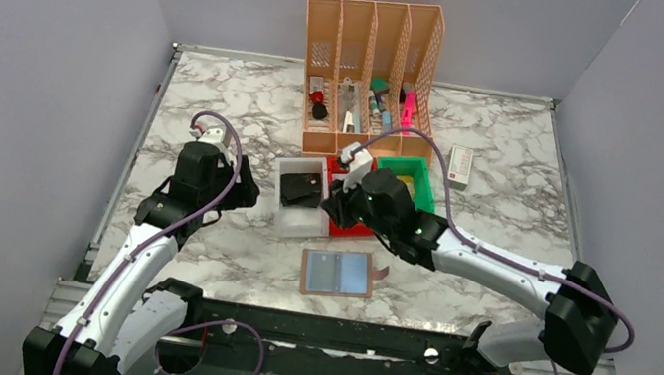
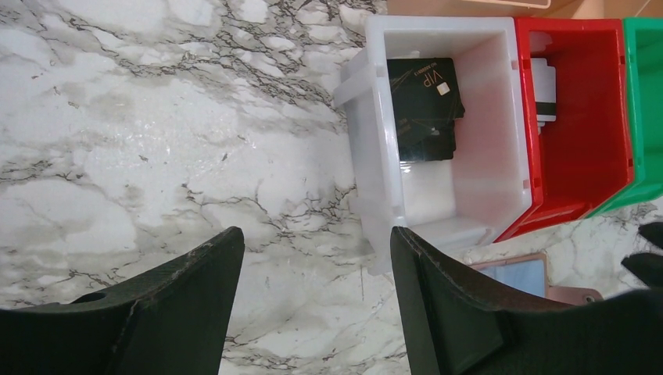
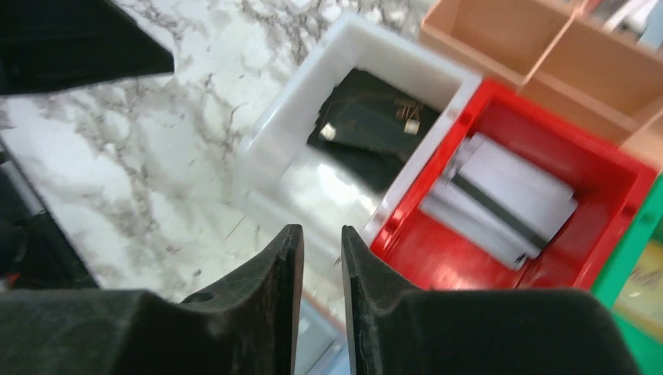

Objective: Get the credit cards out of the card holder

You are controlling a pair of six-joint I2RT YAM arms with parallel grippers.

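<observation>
Marble-look tabletop (image 1: 221,100) between plain grey walls (image 1: 28,49); left fingers (image 2: 156,312) wide apart and empty, right fingers (image 3: 258,312) narrowly apart, empty.

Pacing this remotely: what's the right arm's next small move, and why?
Probably swing the right gripper over to the card holder: its jaws hang empty, slightly apart, near the red bin, and bluish credit cards sit in the holder.

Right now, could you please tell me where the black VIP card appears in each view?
Top external: black VIP card, centre, inside the white bin.
Left wrist: upper right of centre, in that bin.
Right wrist: top centre, in that bin.
Shared landmark: the red bin beside the white one.
</observation>
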